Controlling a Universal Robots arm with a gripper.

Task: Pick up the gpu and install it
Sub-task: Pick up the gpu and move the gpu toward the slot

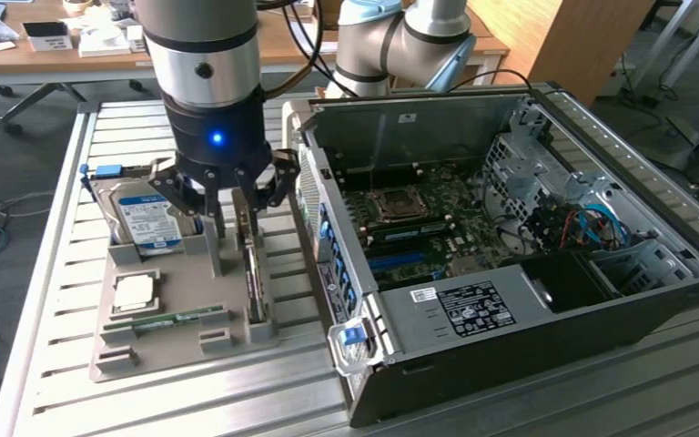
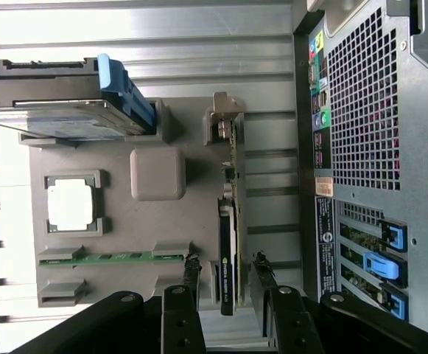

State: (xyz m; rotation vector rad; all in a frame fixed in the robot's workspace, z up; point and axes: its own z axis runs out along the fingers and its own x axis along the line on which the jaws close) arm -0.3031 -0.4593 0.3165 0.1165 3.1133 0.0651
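Wrist view is showing the hand (image 2: pixel 227 267) hanging open, fingers straddling the gpu (image 2: pixel 229 214) standing on edge in the tray (image 2: pixel 162 225).

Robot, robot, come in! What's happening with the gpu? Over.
Gripper open, fingers either side of the gpu. Gpu on edge in gray holder, not lifted. Nothing blocking.
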